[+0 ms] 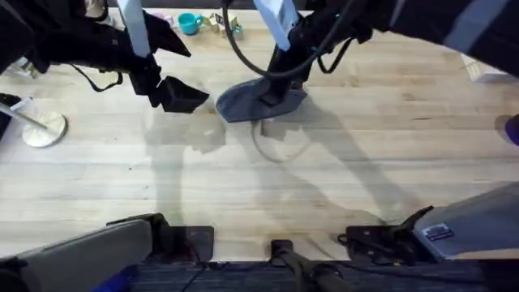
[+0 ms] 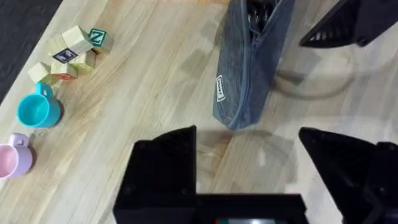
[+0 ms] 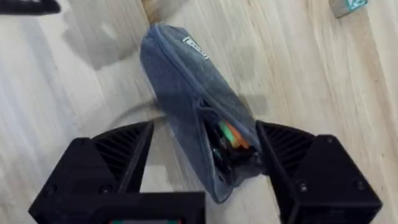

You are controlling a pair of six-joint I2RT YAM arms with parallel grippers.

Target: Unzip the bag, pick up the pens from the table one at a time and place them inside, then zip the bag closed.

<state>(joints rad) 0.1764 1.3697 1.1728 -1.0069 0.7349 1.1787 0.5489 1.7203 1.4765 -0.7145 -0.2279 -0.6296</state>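
Observation:
The grey-blue bag [image 1: 239, 104] lies on the table [image 1: 365, 162] at the middle back, its zipper open at one end. Pens [image 3: 227, 140] sit inside that open end, dark sticks with green and orange bits showing. My right gripper [image 1: 276, 95] reaches down over this end, open, its fingers [image 3: 112, 162] straddling the bag [image 3: 183, 93]. To the bag's left, my left gripper [image 1: 177, 94] hovers open and holds nothing. In the left wrist view the bag [image 2: 245, 68] lies ahead of the left gripper [image 2: 249, 180], with its closed end nearest.
A teal mug [image 2: 38, 111], a pink mug [image 2: 15, 155] and wooden letter blocks [image 2: 71, 53] stand at the back of the table beyond the left arm. A white round stand base [image 1: 42, 128] sits at the far left. The near half of the table is bare wood.

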